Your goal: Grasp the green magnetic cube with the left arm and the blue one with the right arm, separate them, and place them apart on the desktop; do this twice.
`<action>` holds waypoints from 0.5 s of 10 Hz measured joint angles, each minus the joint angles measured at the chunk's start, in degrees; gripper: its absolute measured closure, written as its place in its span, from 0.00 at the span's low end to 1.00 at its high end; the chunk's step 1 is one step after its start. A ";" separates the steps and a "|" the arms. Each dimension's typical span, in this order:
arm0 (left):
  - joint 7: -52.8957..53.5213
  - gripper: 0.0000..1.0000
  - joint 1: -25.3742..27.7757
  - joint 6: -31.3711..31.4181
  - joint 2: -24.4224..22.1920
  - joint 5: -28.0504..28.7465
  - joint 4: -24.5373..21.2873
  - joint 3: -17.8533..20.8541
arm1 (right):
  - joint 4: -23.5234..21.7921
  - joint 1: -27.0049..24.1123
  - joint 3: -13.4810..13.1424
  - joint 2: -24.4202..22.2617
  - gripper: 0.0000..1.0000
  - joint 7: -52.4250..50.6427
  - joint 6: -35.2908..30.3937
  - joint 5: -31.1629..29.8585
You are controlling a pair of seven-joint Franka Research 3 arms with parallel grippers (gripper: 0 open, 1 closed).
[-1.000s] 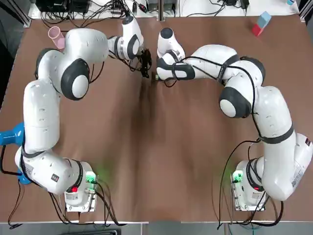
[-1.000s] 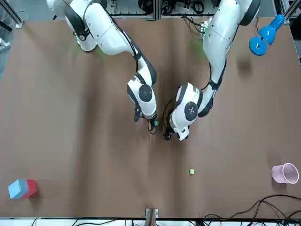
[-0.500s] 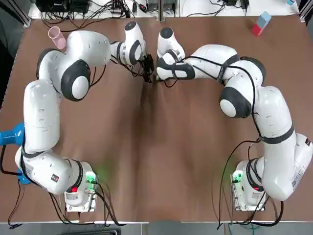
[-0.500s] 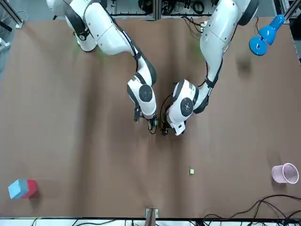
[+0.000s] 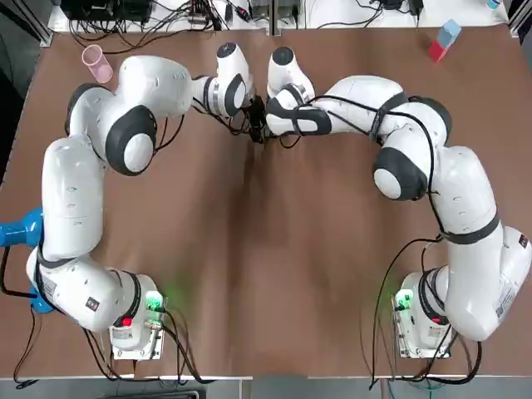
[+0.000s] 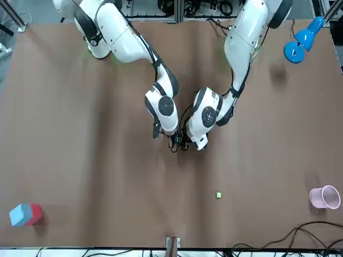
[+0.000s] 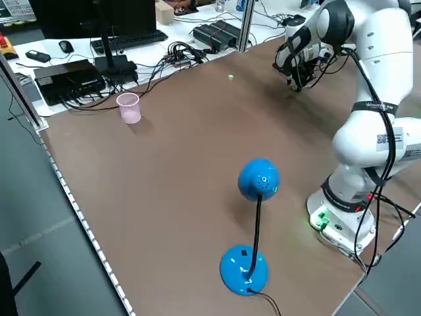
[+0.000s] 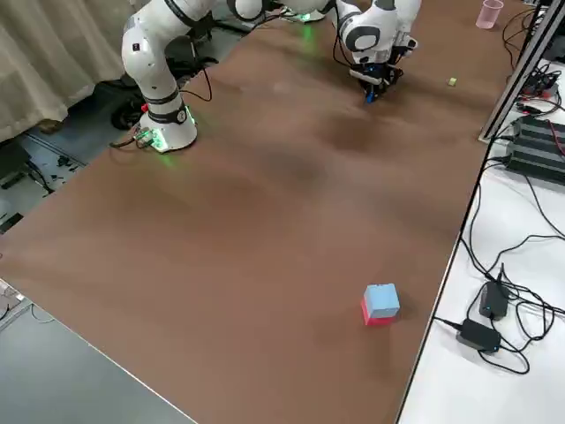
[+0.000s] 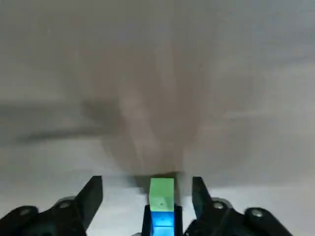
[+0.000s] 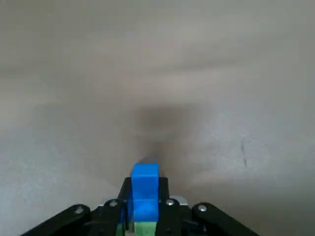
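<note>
The green cube (image 9: 161,194) and the blue cube (image 9: 162,227) are stuck together as one little stack. It is held over the far middle of the table (image 5: 249,266), where my two arms meet. The right gripper (image 10: 145,196) is clamped narrow on the blue cube; its wrist view shows blue between the fingers with green joined to it. The left gripper (image 9: 146,182) is spread wide, its fingers (image 9: 92,196) standing either side of the green cube with clear gaps, touching nothing. From overhead the two grippers sit just beside each other, nearly tip to tip. A second small green cube (image 6: 218,195) lies loose on the table, nearer the far edge and toward the left arm's side. Well apart from all this — a pink cup (image 5: 92,58) in the far left corner, a blue and red block (image 5: 443,39) in the far right corner, and a blue lamp (image 7: 253,224) at the left edge.
</note>
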 joint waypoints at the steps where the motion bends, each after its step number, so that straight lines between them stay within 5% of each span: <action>1: -0.44 0.25 -0.03 0.15 0.00 -0.02 -0.01 0.00 | 0.00 0.00 0.00 0.00 0.76 0.00 0.00 0.00; 5: -0.49 0.33 -0.51 1.78 0.06 -0.03 -0.52 0.00 | 0.00 0.00 0.00 0.00 0.76 0.00 0.00 0.00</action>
